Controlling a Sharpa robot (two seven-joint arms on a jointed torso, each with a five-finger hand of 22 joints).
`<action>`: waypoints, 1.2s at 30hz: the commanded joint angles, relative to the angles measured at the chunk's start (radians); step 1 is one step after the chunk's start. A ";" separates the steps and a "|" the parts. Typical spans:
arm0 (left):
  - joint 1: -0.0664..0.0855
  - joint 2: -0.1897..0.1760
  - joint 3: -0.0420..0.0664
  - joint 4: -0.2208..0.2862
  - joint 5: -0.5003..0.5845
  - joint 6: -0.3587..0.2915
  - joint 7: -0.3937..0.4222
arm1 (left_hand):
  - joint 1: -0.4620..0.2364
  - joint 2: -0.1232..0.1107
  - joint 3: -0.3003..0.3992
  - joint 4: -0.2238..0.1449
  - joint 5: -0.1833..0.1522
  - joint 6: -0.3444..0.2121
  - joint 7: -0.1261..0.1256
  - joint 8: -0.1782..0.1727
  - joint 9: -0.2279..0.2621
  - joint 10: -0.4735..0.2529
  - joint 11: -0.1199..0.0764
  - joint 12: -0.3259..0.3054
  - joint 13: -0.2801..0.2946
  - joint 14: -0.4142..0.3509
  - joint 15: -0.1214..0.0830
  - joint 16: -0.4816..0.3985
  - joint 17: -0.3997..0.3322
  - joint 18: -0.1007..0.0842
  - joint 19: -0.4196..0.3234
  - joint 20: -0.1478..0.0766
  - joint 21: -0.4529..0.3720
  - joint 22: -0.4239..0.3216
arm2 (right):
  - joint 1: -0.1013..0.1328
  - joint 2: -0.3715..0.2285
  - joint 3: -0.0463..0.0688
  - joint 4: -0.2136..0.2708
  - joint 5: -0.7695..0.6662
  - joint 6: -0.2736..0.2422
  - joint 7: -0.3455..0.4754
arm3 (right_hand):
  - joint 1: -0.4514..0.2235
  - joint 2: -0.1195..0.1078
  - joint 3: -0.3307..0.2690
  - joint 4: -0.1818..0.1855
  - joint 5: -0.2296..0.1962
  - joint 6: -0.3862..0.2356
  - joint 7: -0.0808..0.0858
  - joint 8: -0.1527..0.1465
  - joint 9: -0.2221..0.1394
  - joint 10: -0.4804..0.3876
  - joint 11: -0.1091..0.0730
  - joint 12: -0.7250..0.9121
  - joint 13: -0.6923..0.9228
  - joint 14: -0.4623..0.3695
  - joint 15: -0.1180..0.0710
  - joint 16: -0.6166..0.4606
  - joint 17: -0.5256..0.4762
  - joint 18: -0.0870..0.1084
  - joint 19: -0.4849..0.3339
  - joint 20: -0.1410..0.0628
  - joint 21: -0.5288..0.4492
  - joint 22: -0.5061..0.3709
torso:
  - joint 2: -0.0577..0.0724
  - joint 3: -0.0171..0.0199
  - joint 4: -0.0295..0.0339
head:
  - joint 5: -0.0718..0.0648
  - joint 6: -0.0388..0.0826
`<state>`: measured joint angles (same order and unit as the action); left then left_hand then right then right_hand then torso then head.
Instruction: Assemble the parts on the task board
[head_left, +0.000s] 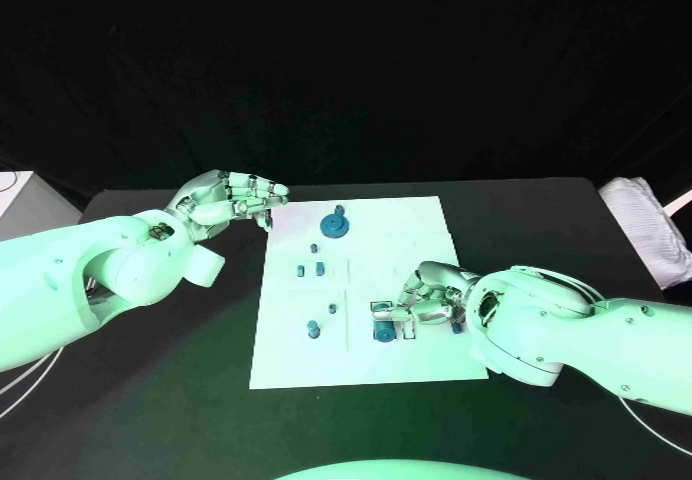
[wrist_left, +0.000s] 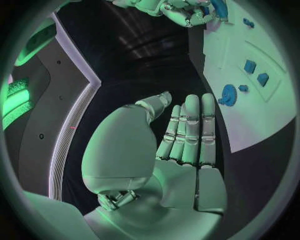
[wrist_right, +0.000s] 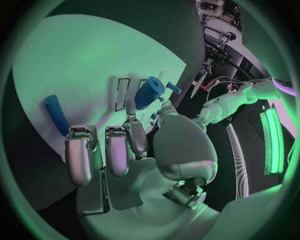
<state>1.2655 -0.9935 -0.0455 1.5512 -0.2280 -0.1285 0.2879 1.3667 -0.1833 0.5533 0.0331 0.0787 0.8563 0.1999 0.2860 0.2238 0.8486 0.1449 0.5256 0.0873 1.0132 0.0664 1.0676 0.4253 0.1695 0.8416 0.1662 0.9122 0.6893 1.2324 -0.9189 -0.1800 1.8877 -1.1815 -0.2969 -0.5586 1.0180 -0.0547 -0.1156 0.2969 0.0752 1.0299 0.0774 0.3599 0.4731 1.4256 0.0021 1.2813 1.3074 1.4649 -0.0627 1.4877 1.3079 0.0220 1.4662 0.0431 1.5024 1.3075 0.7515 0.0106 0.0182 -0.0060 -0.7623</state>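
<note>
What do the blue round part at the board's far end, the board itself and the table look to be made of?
Blue round part: looks like matte moulded or printed plastic; even colour, no metallic glint. Task board: flat white plate, matte, thin edge; plastic or coated sheet, can't tell which. Table: black, dull, non-reflective surface; whether cloth-covered or painted isn't clear.

arms: smooth white rounded shells | left robot hand (head_left: 228, 200): silver, segmented | right robot hand (head_left: 423, 303): silver, segmented

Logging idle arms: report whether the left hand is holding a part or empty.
Empty. The left hand hovers with fingers straight, side by side, nothing in the palm, beside the task board.
</note>
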 joint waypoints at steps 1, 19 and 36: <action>0.001 0.000 0.001 0.003 0.003 0.009 0.004 | 0.001 0.008 -0.002 0.003 -0.001 -0.004 0.003 0.004 0.001 -0.003 0.000 -0.003 -0.001 -0.005 0.005 -0.004 -0.001 0.014 0.008 0.002 -0.004 -0.002 | -0.002 0.000 0.000 0.001 -0.018 -0.012 0.003 | -0.013 -0.004 -0.009 0.000 -0.007 -0.009 0.000 0.005 0.000 -0.007 0.000 -0.006 0.023 0.066 -0.002 -0.003 0.056 -0.007 0.083 0.000 -0.004 0.244 | 0.000 0.0010 0.0003 | 0.000 0.000; 0.001 0.001 0.001 0.000 0.003 0.009 0.005 | 0.001 0.008 -0.002 0.003 -0.001 -0.004 0.003 0.004 0.001 -0.003 0.000 -0.003 -0.001 -0.005 0.005 -0.004 -0.001 0.014 0.008 0.002 -0.004 -0.002 | -0.004 -0.067 0.000 0.056 -0.004 0.009 0.065 | 0.169 0.025 -0.023 -0.013 0.055 -0.011 -0.004 0.019 0.000 0.004 -0.004 0.002 0.039 0.070 -0.004 0.002 0.070 -0.010 0.088 -0.002 0.012 0.248 | -0.001 0.0008 -0.0010 | 0.000 0.002; 0.001 0.004 0.001 -0.004 0.003 0.008 0.003 | 0.001 0.009 -0.003 0.005 -0.001 -0.005 0.003 0.005 0.001 -0.005 0.000 -0.002 -0.001 -0.005 0.005 -0.004 -0.001 0.014 0.008 0.003 -0.005 -0.002 | -0.010 -0.056 -0.001 0.054 -0.010 0.025 0.065 | 0.236 0.023 -0.028 -0.013 0.054 -0.005 -0.007 0.026 -0.001 0.009 -0.006 0.006 0.045 0.072 -0.006 0.008 0.084 -0.013 0.092 -0.004 0.026 0.252 | 0.000 0.0000 0.0002 | 0.000 0.005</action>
<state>1.2655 -0.9913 -0.0455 1.5458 -0.2280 -0.1287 0.2867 1.3667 -0.1833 0.5533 0.0331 0.0787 0.8563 0.1999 0.2859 0.2234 0.8488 0.1448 0.5256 0.0875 1.0132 0.0664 1.0676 0.4254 0.1696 0.8454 0.1699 0.9123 0.6880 1.2253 -0.9785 -0.1802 1.9435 -1.1825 -0.2920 -0.5011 1.2462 -0.0345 -0.1378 0.2857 0.1277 1.0264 0.0739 0.3792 0.4730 1.4292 -0.0015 1.2856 1.3102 1.4649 -0.0626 1.4917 1.3075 0.0221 1.4662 0.0431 1.5239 1.3080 0.7504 0.0108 0.0180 -0.0078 -0.7572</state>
